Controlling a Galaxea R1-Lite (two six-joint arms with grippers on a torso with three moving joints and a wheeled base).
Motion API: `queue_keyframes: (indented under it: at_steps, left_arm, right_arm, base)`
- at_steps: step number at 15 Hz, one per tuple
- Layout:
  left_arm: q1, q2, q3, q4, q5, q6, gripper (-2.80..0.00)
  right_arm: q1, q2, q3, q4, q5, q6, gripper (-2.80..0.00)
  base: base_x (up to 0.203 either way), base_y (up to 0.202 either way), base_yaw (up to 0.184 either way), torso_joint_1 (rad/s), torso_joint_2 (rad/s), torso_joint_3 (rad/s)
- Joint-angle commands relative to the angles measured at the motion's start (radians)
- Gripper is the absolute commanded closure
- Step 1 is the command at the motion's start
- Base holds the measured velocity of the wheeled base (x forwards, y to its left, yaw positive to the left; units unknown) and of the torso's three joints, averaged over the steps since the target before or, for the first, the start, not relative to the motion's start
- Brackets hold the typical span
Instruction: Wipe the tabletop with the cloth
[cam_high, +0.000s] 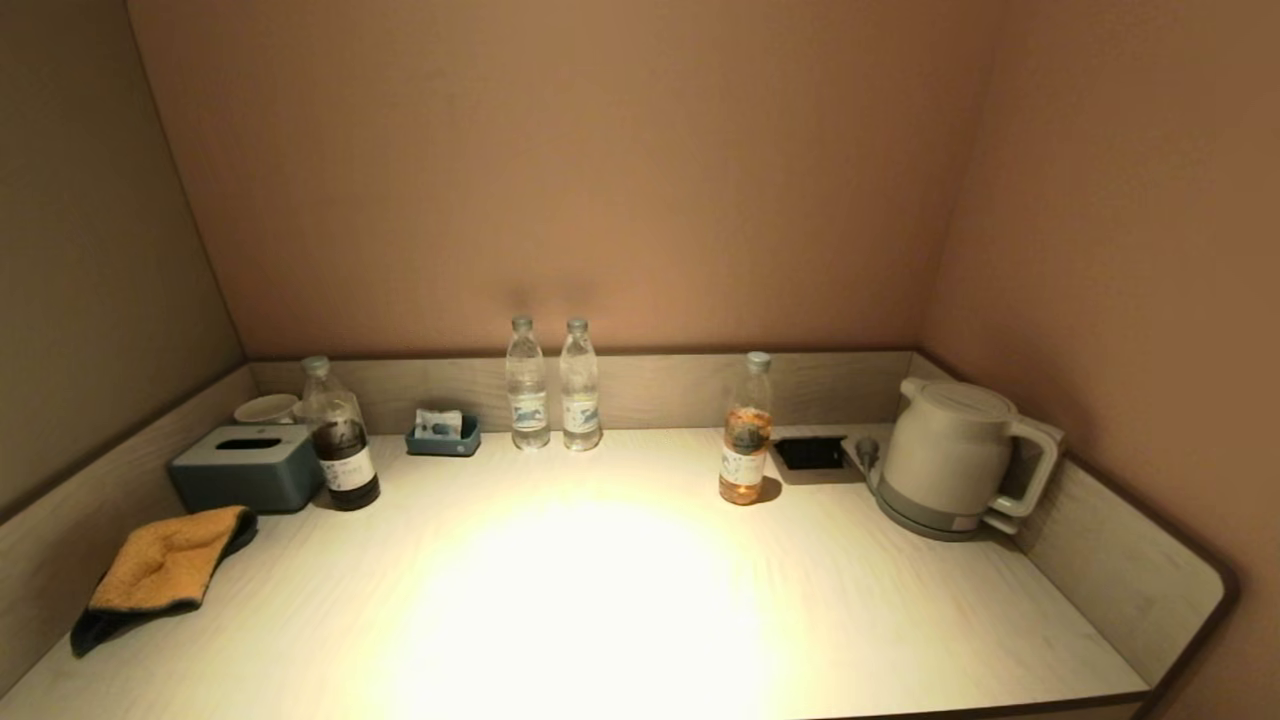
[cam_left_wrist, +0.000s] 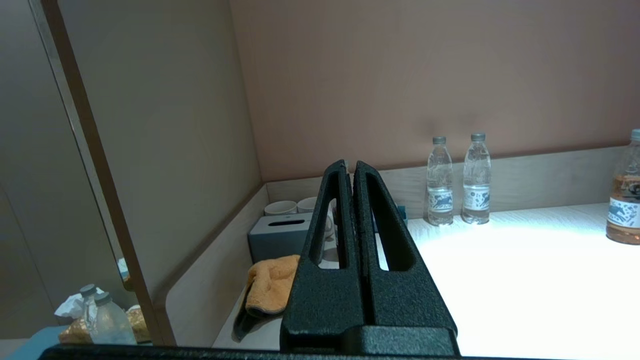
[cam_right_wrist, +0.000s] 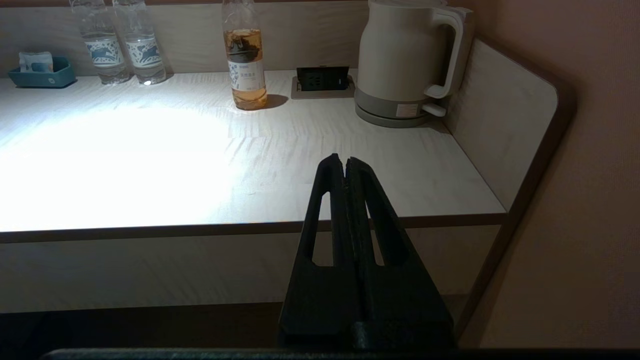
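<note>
The yellow-orange cloth (cam_high: 165, 568) lies crumpled at the left edge of the pale wood-grain tabletop (cam_high: 850, 600), its dark underside showing at the front. It also shows in the left wrist view (cam_left_wrist: 270, 285). Neither arm shows in the head view. My left gripper (cam_left_wrist: 350, 165) is shut and empty, held back off the front of the table, near the cloth. My right gripper (cam_right_wrist: 345, 160) is shut and empty, held in front of the table's front edge on the right side.
A grey-blue tissue box (cam_high: 245, 467), a dark-liquid bottle (cam_high: 340, 440) and a cup (cam_high: 266, 408) stand behind the cloth. A small teal tray (cam_high: 442, 434), two water bottles (cam_high: 550, 385), an amber-drink bottle (cam_high: 746, 432), a socket panel (cam_high: 810, 453) and a kettle (cam_high: 950, 460) line the back.
</note>
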Motion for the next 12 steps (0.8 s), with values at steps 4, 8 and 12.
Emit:
queue_keyframes:
  at_steps: [4, 8, 12]
  left_arm:
    - [0.0, -0.027, 0.02, -0.012, 0.008, -0.002, 0.0]
    - [0.0, -0.027, 0.057, -0.048, 0.011, -0.01, 0.0]
    - [0.0, -0.027, 0.125, -0.14, 0.011, -0.004, 0.0]
  right_arm:
    - [0.0, 0.0, 0.0, -0.001, 0.0, 0.0, 0.0]
    - [0.0, 0.0, 0.0, -0.001, 0.0, 0.0, 0.0]
    - [0.0, 0.0, 0.0, -0.001, 0.0, 0.0, 0.0]
  base:
    - [0.0, 0.0, 0.0, 0.0, 0.0, 0.0]
    - [0.0, 0.0, 0.0, 0.0, 0.0, 0.0]
    - [0.0, 0.0, 0.0, 0.0, 0.0, 0.0]
